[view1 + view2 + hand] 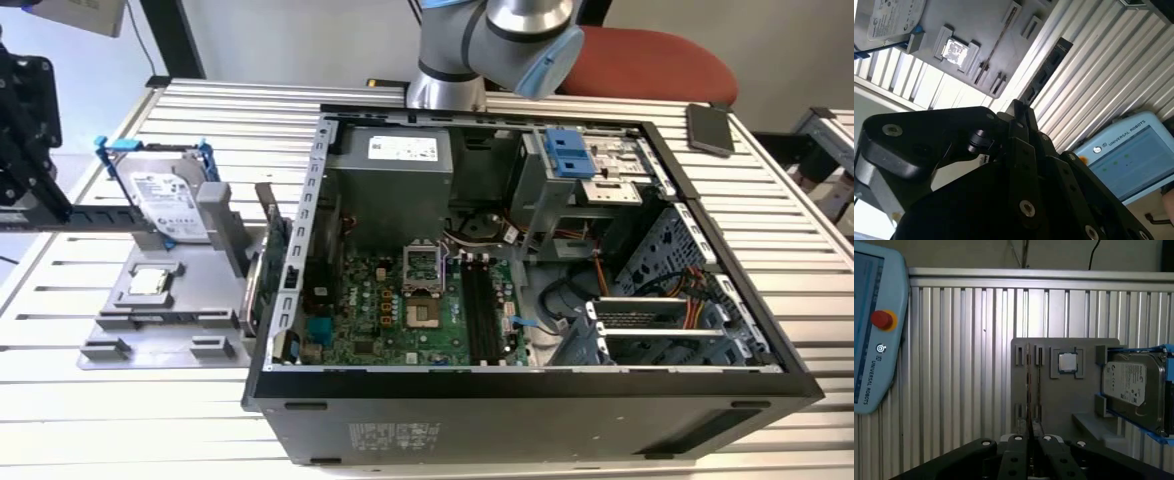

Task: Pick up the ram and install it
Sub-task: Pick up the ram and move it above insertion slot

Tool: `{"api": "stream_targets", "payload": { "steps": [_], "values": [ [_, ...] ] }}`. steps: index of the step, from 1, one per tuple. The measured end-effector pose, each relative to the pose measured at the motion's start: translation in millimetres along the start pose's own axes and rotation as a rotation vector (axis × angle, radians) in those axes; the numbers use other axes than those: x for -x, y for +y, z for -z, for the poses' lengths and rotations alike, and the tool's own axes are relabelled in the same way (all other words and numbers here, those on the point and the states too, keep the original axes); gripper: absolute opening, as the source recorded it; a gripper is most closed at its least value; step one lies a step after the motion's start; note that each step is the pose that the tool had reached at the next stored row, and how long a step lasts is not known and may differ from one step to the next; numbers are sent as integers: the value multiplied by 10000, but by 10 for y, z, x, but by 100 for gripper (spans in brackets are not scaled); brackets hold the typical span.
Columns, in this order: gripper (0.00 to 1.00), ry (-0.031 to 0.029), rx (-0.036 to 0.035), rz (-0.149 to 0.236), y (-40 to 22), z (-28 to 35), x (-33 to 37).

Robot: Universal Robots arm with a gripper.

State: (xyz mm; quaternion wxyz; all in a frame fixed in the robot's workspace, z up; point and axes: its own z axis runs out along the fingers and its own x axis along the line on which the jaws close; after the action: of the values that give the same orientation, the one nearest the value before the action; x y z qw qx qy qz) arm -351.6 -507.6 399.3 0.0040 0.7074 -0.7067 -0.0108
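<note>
The ram [94,216] is a long dark stick held level above the table, at the exterior view's left, beside the grey holder [187,300]. My gripper [20,200] is shut on it. In the first wrist view the ram [1028,390] shows edge-on as a thin strip running out from between my fingertips [1030,441], over the holder's slots [1039,356]. The second wrist view looks past the black gripper [1019,112] down at the holder [979,30]. The open computer case [287,385] lies on the table with its memory slots [478,305] facing up.
The holder carries a hard drive [167,200], a square silver processor chip [147,283] and an upright green card [274,255]. A teach pendant [874,330] lies on the slatted table. A phone [709,128] lies behind the case. The arm's base [494,40] stands at the back.
</note>
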Motion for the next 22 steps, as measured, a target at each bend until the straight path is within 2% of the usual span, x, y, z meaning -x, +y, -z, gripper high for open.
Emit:
{"api": "stream_targets", "payload": {
  "steps": [7,11,22],
  "values": [
    [0,0,0,1,3,148,1],
    [0,1,0,0,4,206,2],
    [0,6,1,0,4,214,2]
  ]
}}
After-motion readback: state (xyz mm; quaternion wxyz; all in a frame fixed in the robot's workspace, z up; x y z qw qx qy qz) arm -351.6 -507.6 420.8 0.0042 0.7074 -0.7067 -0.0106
